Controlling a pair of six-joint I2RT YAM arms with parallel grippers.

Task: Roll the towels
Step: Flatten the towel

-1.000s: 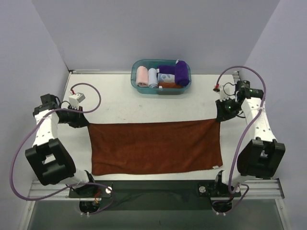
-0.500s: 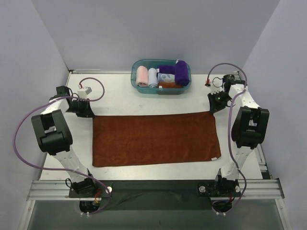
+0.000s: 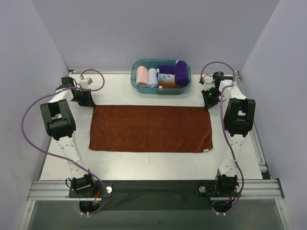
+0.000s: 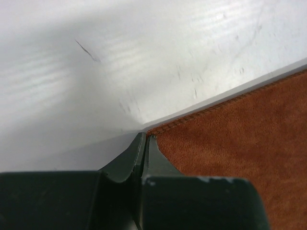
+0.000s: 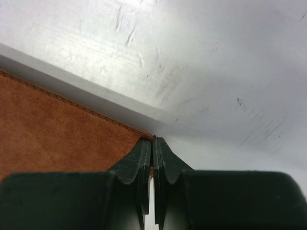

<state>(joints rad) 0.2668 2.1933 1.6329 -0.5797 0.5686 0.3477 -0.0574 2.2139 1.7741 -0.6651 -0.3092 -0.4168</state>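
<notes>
The left fingers (image 4: 135,154) and right fingers (image 5: 166,154) each pinched a far corner of the brown towel (image 3: 151,128), flat between them on the surface (image 3: 144,163). Thin grips might slip, skewing the roll.

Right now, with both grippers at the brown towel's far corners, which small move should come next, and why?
Probably open the left gripper and right gripper and let go: the rust-brown towel lies flat and spread on the table, and they only pinch its far corners, so spreading looks finished.
</notes>
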